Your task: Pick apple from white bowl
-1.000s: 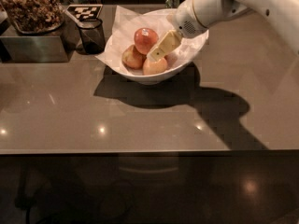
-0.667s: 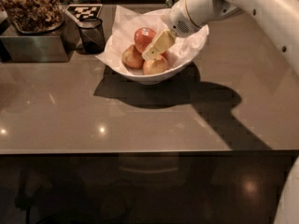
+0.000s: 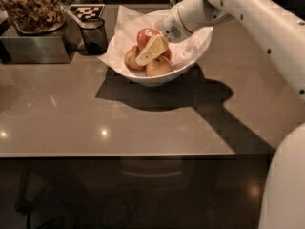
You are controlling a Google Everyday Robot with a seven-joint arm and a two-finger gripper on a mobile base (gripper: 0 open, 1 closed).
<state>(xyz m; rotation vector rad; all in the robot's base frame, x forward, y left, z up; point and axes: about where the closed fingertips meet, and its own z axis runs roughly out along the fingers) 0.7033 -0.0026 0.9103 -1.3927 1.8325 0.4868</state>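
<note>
Apples [image 3: 159, 67] in the white bowl [image 3: 157, 79] lie just beneath the end effector [image 3: 152, 50], its grip impossible to tell.

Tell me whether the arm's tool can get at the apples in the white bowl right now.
Probably yes. The tool sits low inside the white bowl, right among the apples. Nothing covers them, and the bowl's top is open.

The arm [image 3: 248, 18] is a chain of smooth, rounded off-white shells dotted with small dark recessed screw holes, carries a round perforated grille [image 3: 175, 31] near its end, and terminates at its 8 o'clock extremity in a pale cream, wedge-shaped gripper [image 3: 151, 50].
</note>
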